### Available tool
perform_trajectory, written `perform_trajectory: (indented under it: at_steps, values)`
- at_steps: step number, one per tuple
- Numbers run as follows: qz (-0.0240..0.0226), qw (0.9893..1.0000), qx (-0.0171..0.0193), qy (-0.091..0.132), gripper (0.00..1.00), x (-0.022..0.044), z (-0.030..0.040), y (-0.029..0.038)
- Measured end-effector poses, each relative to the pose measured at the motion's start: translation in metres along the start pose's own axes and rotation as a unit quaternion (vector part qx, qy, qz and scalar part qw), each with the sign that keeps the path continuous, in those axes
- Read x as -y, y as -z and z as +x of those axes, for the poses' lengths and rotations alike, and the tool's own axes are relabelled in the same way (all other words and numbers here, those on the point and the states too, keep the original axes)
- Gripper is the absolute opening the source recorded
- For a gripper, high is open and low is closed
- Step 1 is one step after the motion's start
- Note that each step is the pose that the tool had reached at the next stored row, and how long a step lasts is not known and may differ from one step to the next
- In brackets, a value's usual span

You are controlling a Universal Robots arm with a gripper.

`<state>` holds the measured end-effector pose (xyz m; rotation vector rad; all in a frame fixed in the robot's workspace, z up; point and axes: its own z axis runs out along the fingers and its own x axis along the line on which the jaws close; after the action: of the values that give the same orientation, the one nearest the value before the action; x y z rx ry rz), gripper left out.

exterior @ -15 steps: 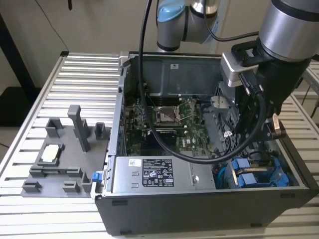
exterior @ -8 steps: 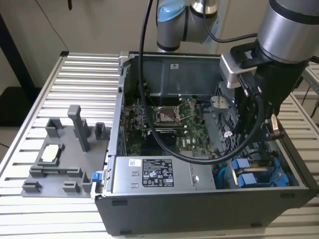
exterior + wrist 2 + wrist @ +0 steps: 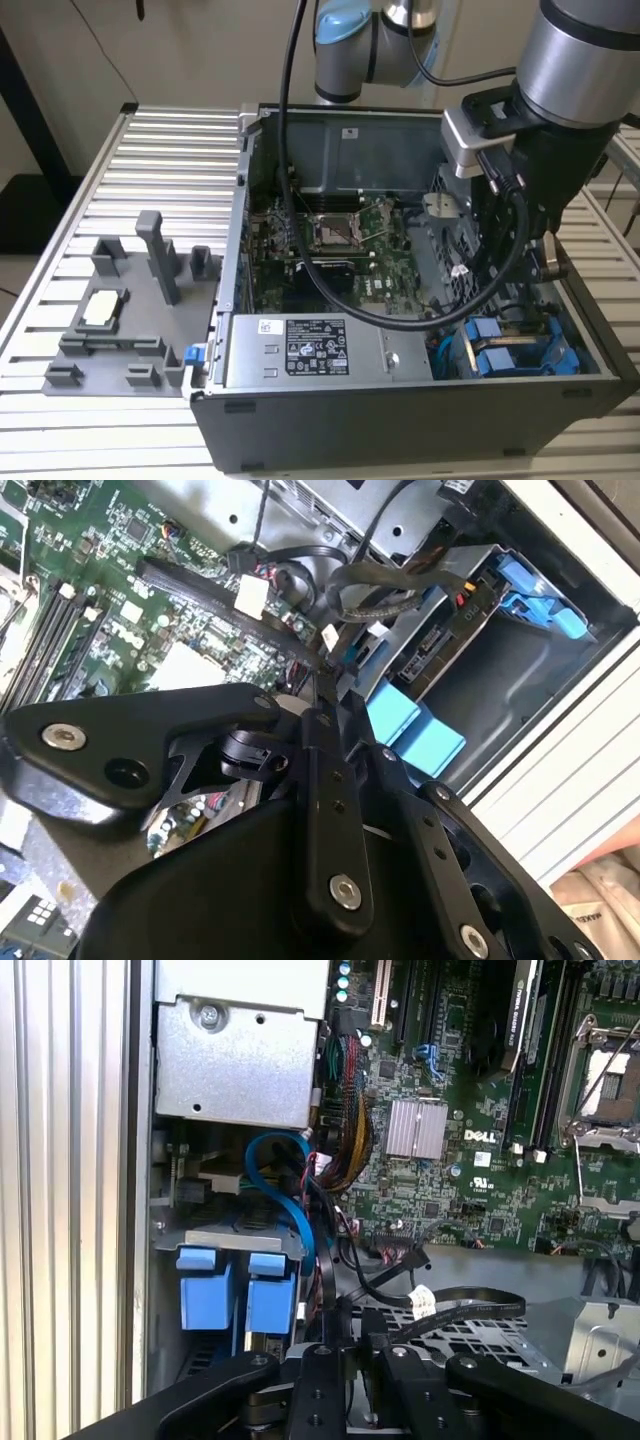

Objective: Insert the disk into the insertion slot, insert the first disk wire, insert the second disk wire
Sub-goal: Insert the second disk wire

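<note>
The disk [image 3: 515, 352], in its blue bracket, sits seated in the insertion slot [image 3: 470, 270] at the near corner of the open computer case [image 3: 400, 420] on the exterior view's right. The gripper [image 3: 352, 1355] hangs just above that bay, placed for cable work. In the first wrist view its fingers pinch a black wire [image 3: 440, 1305]. The second wrist view shows the disk's connector edge [image 3: 440, 650]; the exterior view shows the slatted worktop [image 3: 170, 150].

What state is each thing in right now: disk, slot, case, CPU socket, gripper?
disk: seated in the drive cage, blue bracket showing.
insertion slot: occupied by the disk.
computer case: side open, lying flat.
CPU socket: empty, uncovered.
gripper: low inside case, by a black cable.
</note>
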<state>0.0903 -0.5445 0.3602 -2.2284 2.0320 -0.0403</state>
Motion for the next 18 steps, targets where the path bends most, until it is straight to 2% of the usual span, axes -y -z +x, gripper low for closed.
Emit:
perform_trajectory:
  at_steps: [4, 5, 8, 12, 15, 17, 18]
  values:
    - [-0.0006, 1.0000, 0.0000, 0.000, 0.18, 0.0025, 0.0016, -0.0001]
    - [-0.0010, 1.0000, 0.0000, 0.000, 0.12, 0.0037, 0.0025, -0.0002]
    - [-0.0025, 1.0000, 0.0002, 0.000, 0.12, 0.0067, 0.0042, -0.0004]
    - [-0.0028, 1.0000, 0.0002, 0.000, 0.14, 0.0066, 0.0042, -0.0004]
    - [-0.0028, 1.0000, 0.0003, 0.000, 0.32, 0.0057, 0.0042, -0.0001]
    - [-0.0030, 1.0000, 0.0000, 0.002, 0.32, 0.0058, 0.0037, 0.0001]
    - [-0.0030, 1.0000, -0.0001, 0.002, 0.38, 0.0057, 0.0032, -0.0003]
